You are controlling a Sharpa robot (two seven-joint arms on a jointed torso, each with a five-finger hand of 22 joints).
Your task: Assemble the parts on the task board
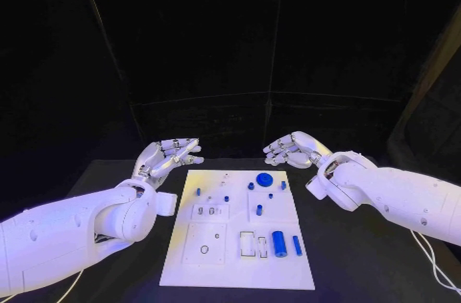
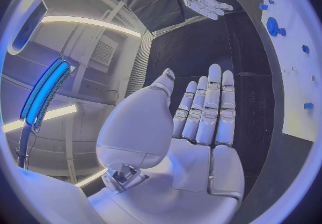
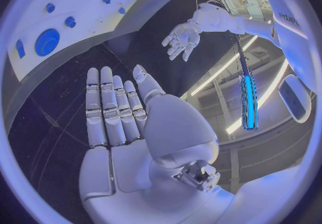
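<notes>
Where the black table (image 1: 374,263) lies before the robot, a white task board (image 1: 221,266) is seen flat at its middle, long side running away from the robot. Small blue parts are spread over the board. A round blue disc (image 1: 264,179) is found near the far edge, with a small blue peg (image 1: 284,184) just beside it. A thick blue cylinder (image 1: 278,243) lies on its side in the near right part, and a thinner blue rod (image 1: 297,245) lies just beside it, both roughly parallel to the board's long side. Rectangular outlines (image 1: 248,242) are marked next to the cylinder, and an oval slot (image 1: 204,249) is seen in the near left part. Further small blue pieces are dotted about the middle; their shapes cannot be told.

The left hand (image 1: 171,155) is held above the table beyond the board's far left corner, fingers extended and apart from the thumb, with nothing in it; in the left wrist view the palm (image 2: 201,122) is seen bare. The right hand (image 1: 293,150) is held beyond the far right corner, likewise spread and holding nothing, as its own wrist view (image 3: 127,116) confirms. Neither hand touches the board.
</notes>
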